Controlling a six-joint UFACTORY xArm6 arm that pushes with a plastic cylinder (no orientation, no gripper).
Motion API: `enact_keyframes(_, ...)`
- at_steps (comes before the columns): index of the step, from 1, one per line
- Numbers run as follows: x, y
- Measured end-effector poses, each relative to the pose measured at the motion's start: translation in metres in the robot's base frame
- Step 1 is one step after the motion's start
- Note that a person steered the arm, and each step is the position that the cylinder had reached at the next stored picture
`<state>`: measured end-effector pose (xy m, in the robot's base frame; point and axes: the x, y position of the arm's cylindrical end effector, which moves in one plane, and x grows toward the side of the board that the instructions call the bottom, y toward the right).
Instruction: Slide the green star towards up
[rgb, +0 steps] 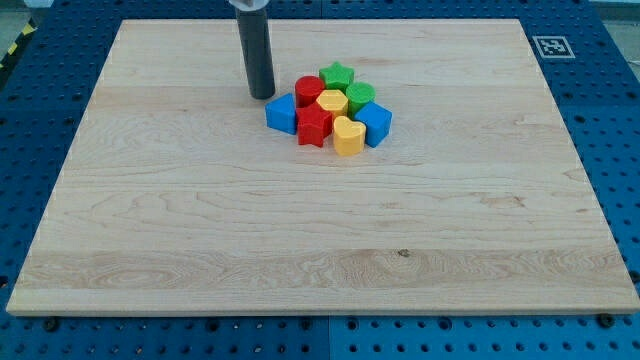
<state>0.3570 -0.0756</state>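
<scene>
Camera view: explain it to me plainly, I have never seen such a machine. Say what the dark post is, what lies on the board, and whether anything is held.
The dark post is a robot arm's rod; it holds nothing, it only pushes. My tip rests on a wooden board, seen by the one camera from above and in front.

The blocks sit in one tight cluster to the view's right of my tip: a green star at the cluster's top, a red cylinder, a yellow block, a green cylinder, a blue block nearest my tip, a red star, a yellow heart and a blue cube.
</scene>
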Motion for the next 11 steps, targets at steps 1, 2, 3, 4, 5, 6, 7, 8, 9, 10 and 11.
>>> enact_keyframes(1,0.035,0.013)
enact_keyframes(2,0.035,0.013)
enact_keyframes(3,0.035,0.037)
enact_keyframes(4,0.021,0.083)
enact_keyframes(5,-0.005,0.103)
enact_keyframes(6,-0.026,0.105)
enact_keyframes(7,-0.028,0.114)
enact_keyframes(8,-0.028,0.087)
enact_keyframes(9,-0.032,0.053)
enact_keyframes(10,-0.057,0.052)
enact_keyframes(11,-0.062,0.054)
